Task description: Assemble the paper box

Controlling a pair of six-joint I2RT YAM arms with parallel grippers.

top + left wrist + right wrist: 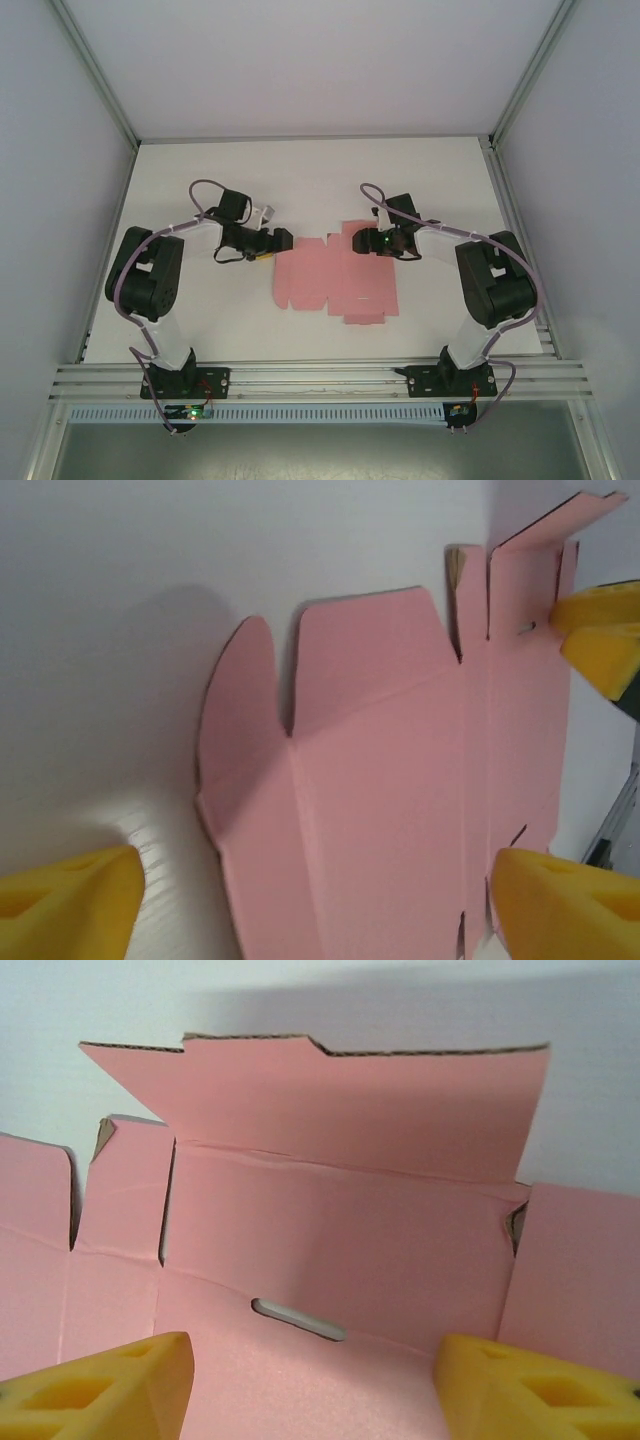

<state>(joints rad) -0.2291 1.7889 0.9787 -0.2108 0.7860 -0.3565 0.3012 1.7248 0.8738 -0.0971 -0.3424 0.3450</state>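
Sheet of pink die-cut cardboard (pixel 335 285) lies flat mid-way across the white worktop (pixel 450 180), one far flap tilted up. Left tool (pixel 280 241), yellow fingers spread wide, hovers at its left edge. Right tool (pixel 362 242), fingers also apart, straddles a slotted panel.

We count one paper box (pixel 335 285), a single pink cut sheet, on one white counter (pixel 300 180). At the paper box we count two pincers: the left pincer (pixel 283 240) at its far left corner, the right pincer (pixel 360 241) at its far edge.
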